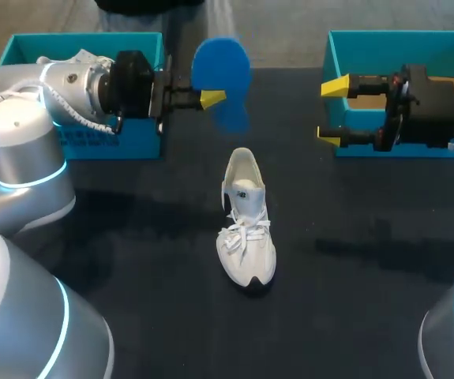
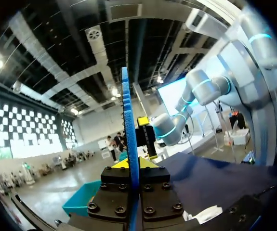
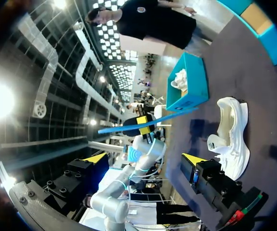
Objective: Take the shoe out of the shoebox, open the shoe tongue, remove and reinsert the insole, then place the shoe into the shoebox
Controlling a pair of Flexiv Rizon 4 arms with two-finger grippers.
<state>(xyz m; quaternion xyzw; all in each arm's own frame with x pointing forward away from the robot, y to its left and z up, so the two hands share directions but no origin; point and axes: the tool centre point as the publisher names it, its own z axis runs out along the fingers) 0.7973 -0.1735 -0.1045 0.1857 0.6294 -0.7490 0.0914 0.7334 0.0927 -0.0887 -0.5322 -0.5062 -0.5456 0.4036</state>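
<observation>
A white shoe lies on the dark table at the middle, toe toward me; it also shows ahead of the right fingers, the shoe. My left gripper is raised at the back, shut on a blue insole held on edge. In the left wrist view the insole stands up thin between the yellow tips of the left gripper. My right gripper hangs open at the right, in front of its teal shoebox, with nothing between its fingers.
A second teal box stands at the back left behind my left arm, seen as the box with white stuff inside. My other arm shows across the table. Dark table surface surrounds the shoe.
</observation>
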